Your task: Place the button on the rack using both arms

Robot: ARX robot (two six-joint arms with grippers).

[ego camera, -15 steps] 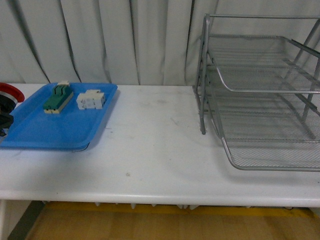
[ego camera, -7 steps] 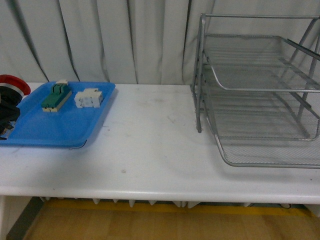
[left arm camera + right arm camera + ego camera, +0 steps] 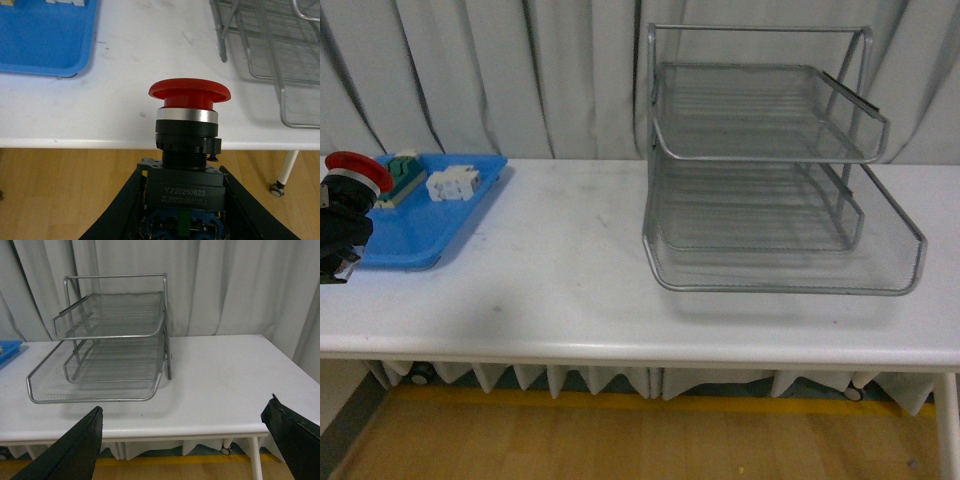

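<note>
Currently button (image 3: 357, 172) upright, red cap topmost; left gripper (image 3: 182, 197) pinching black body; right gripper (image 3: 184, 407) spread.

glossy red plastic button (image 3: 189, 92) (chrome collar (image 3: 187, 115)); shiny metal mesh rack (image 3: 760, 110); matt table (image 3: 560, 270)

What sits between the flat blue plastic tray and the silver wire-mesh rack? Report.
Only bare white tabletop between tray and rack, shown in the front view.
</note>
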